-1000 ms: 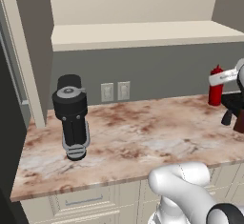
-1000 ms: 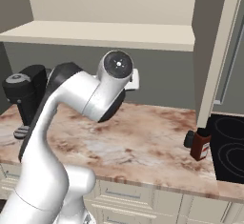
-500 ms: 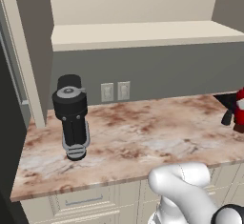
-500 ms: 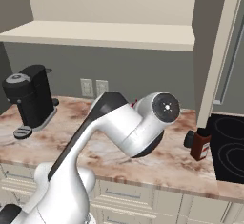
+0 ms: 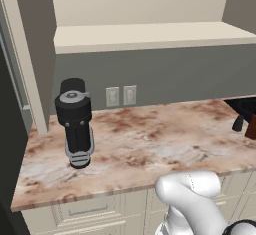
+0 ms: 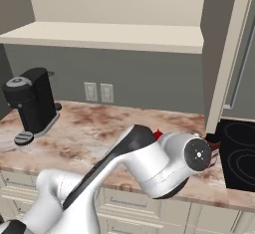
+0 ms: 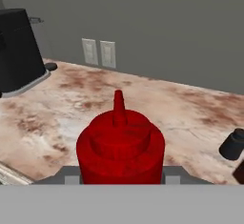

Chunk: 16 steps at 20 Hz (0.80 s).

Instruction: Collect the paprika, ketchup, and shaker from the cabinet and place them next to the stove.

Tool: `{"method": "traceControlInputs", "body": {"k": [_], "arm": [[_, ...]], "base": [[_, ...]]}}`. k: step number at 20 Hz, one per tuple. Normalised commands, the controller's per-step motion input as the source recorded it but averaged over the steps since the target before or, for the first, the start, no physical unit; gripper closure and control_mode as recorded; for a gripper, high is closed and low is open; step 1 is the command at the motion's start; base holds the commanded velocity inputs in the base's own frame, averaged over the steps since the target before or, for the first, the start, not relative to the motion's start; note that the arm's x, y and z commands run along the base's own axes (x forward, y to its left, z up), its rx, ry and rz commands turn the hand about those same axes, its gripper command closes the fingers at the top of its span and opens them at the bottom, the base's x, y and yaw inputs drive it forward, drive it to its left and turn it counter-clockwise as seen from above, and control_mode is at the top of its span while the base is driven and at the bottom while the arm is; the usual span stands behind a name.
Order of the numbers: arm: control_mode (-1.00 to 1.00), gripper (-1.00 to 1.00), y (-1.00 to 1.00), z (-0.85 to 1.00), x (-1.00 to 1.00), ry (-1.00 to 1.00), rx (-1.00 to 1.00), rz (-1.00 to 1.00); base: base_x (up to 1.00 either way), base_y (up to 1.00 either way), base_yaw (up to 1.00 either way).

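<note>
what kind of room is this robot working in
Most likely a home kitchen, though a rendered one. A marbled stone counter runs over cream drawer fronts, a black coffee machine stands on it below wall outlets, and a black cooktop sits at the counter's end.

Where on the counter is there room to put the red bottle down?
A wide bare stretch of counter lies between the coffee machine and the stove, below the wall outlets. It is crowded by the stove end, where the small black shaker stands close to a dark jar. The gripper holds the ketchup.
</note>
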Motion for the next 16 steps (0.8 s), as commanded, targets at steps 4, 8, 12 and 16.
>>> {"method": "traceControlInputs", "body": {"k": [4, 8, 12, 16], "arm": [[-1.00, 1.00, -0.15, -0.31, 0.52, 0.00, 0.01, 0.07], [-1.00, 1.00, -0.15, -0.31, 0.44, -0.02, 0.03, 0.14], [-1.00, 1.00, -0.22, -0.39, 0.20, 0.00, 0.00, 0.12], [-1.00, 1.00, -0.42, -0.36, 0.01, 0.00, 0.00, 0.04]], "base": [[0.00, 0.00, 0.00], [0.00, 0.00, 0.00], [0.00, 0.00, 0.00], [0.00, 0.00, 0.00]]}}
